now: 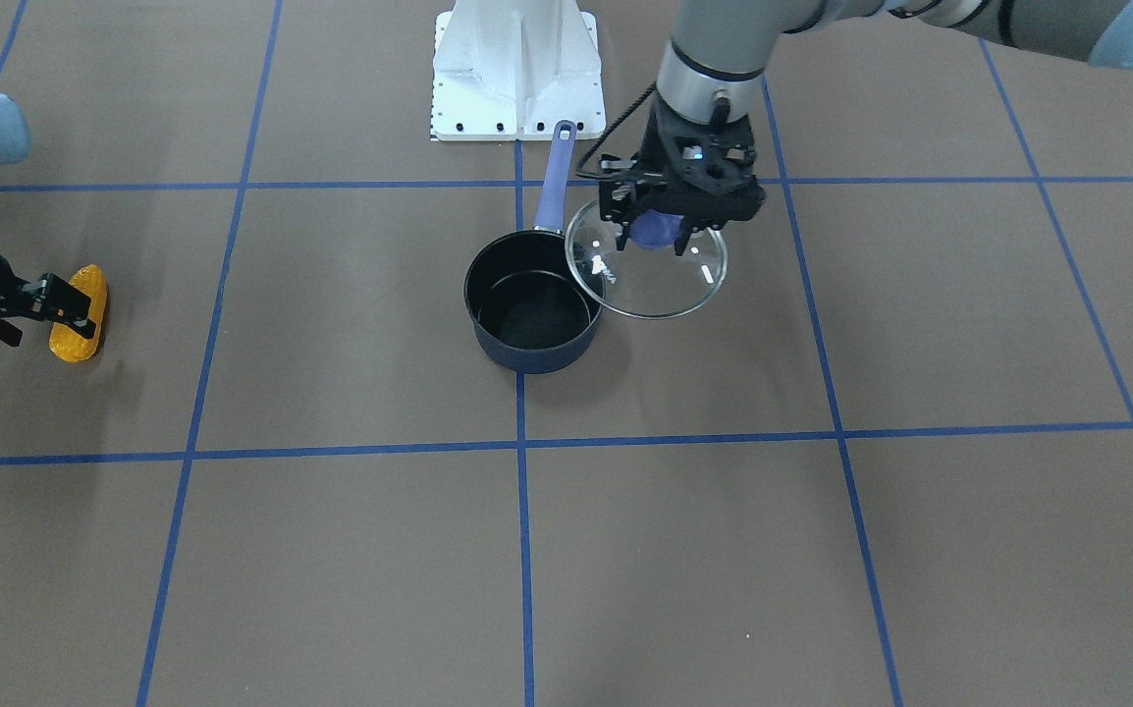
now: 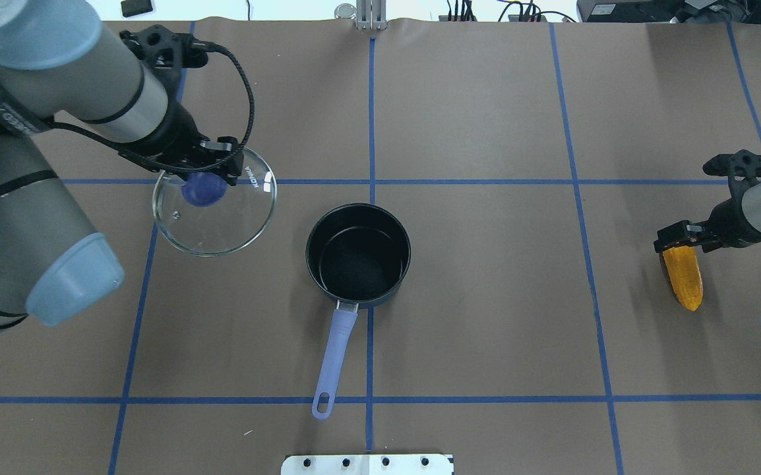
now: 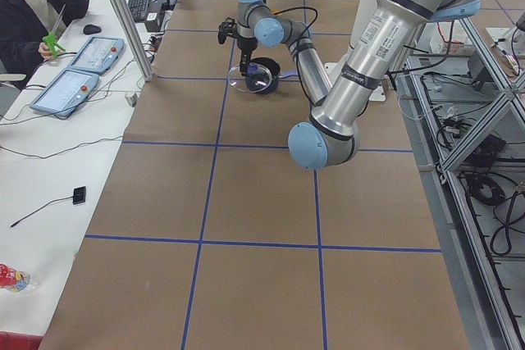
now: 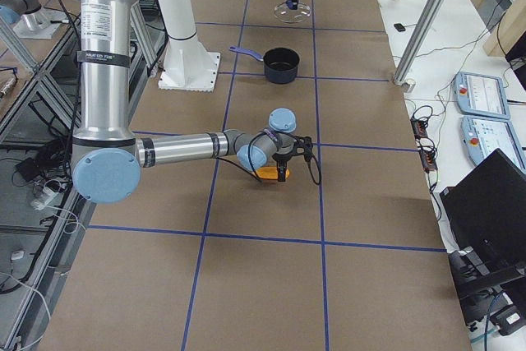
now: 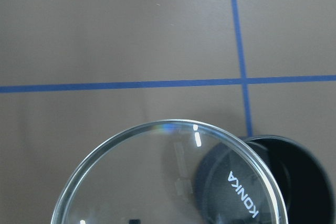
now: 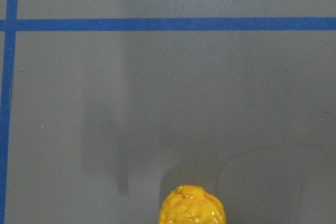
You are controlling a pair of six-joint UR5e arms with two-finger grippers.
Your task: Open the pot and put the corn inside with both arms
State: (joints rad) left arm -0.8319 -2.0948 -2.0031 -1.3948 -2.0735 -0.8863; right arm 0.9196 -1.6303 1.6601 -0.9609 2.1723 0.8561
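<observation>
The pot (image 2: 358, 256) stands open at the table's middle, its black inside bare and its lavender handle (image 2: 332, 361) pointing toward my base. My left gripper (image 2: 204, 179) is shut on the blue knob (image 2: 203, 190) of the glass lid (image 2: 214, 201) and holds it to the left of the pot, apart from the pot in the overhead view. The lid also shows in the front view (image 1: 647, 260). The corn (image 2: 682, 277) lies far to the right. My right gripper (image 2: 678, 239) is over its far end. Its fingers are wide open, not closed on it.
The white arm base (image 1: 515, 74) stands just behind the pot's handle. Blue tape lines grid the brown table. In the left side view, an operator (image 3: 33, 6) sits at a side bench with control tablets (image 3: 78, 71) beyond the table's edge on the left of the picture.
</observation>
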